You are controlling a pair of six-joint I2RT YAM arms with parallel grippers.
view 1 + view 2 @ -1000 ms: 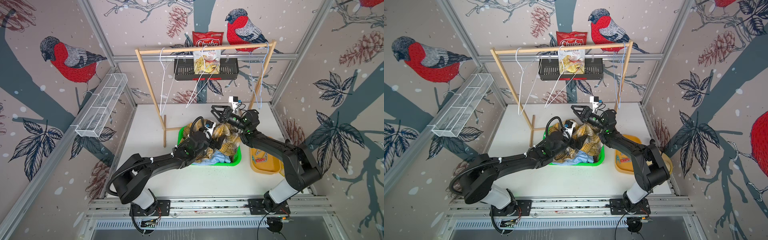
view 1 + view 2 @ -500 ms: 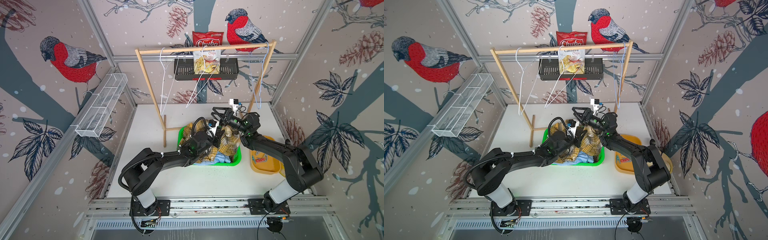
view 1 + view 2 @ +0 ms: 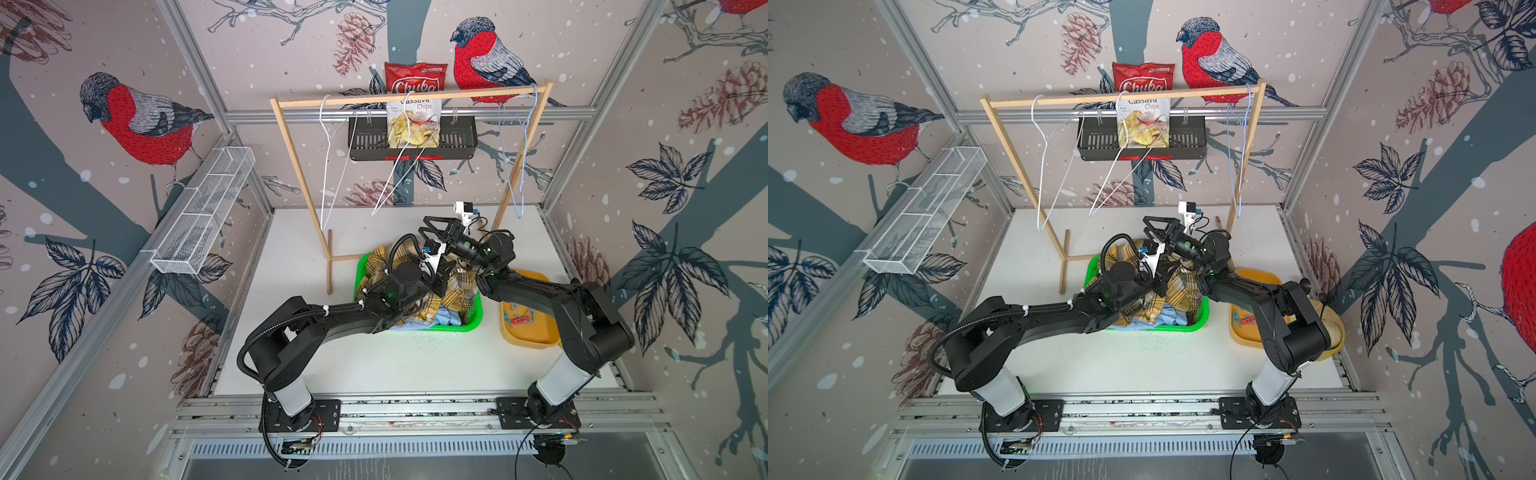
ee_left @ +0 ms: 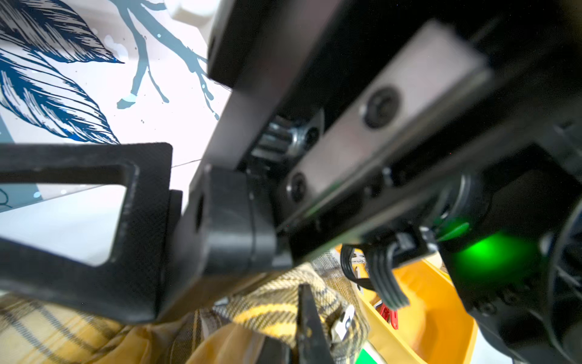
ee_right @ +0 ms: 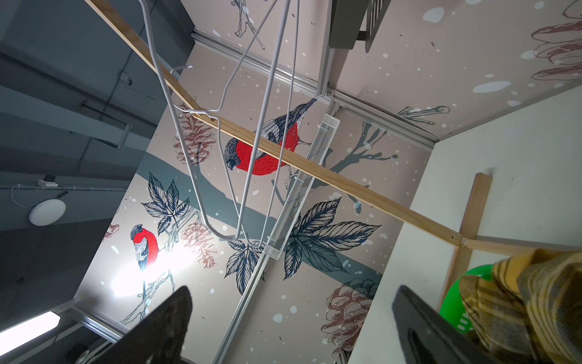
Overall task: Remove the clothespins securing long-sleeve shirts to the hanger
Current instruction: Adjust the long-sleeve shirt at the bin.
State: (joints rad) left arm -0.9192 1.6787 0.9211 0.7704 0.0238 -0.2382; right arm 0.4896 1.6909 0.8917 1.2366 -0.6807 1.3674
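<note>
Landmark: green basket [image 3: 473, 322], on the white surface [image 3: 395, 361] in front of the wooden rack [image 3: 411, 94].
Shirts: all heaped in the basket, yellow plaid shirt [image 3: 455, 293] on top, blue shirt [image 3: 446, 318] showing at the basket's near rim.
Hangers: three bare wire hangers [image 3: 330, 166] on the rack, behind the basket; no shirt on them.
Clothespins: a red one [image 3: 521, 320] lies in the yellow tray [image 3: 536, 336] just right of the basket; a pale clip [image 4: 343, 321] sits on the plaid fold, seen in the left wrist view.
Left end effector [image 3: 440, 276]: over the heap, fingers together; whether fabric or a pin is pinched I cannot tell.
Right end effector [image 3: 436, 230]: above the basket's far edge, fingers wide apart, holding nothing.
Step, as I judge it: clearing a last pin from the heap.
Doing it well: grip the clip's handle ends, not cloth; squeeze fully before lifting; keep the two arms, now crowded together, from colliding; carry the pin to the tray.
</note>
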